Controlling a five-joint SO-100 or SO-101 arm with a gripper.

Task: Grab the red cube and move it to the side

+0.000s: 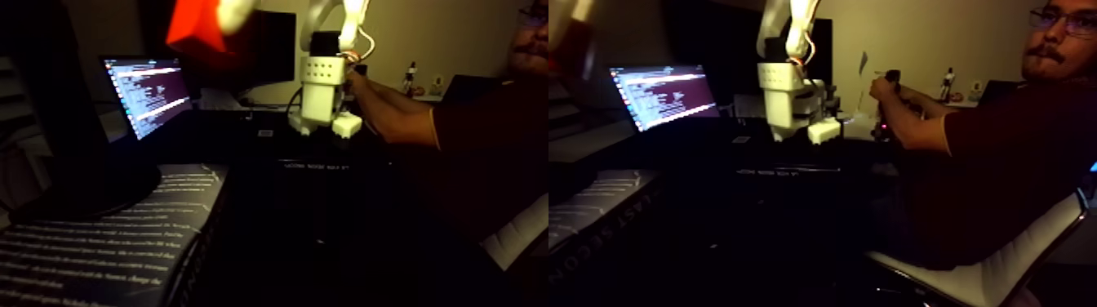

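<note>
The picture holds two nearly equal views side by side. In the left half the red cube (192,34) hangs high at the top left, close to the camera and blurred. A white finger (234,11) of my gripper (216,20) presses against its right side, so the gripper is shut on the cube. In the right half the cube is a dim red blur (570,51) at the top left edge under a white finger (582,8). The second finger is hidden. The arm's white lower body (321,90) stands behind on the dark table.
An open laptop (151,94) glows at the left of the arm. A person sits at the right, with a forearm (392,114) reaching toward the arm's base. A dark printed sheet (106,245) lies at the front left. A white chair edge (979,278) shows at the lower right.
</note>
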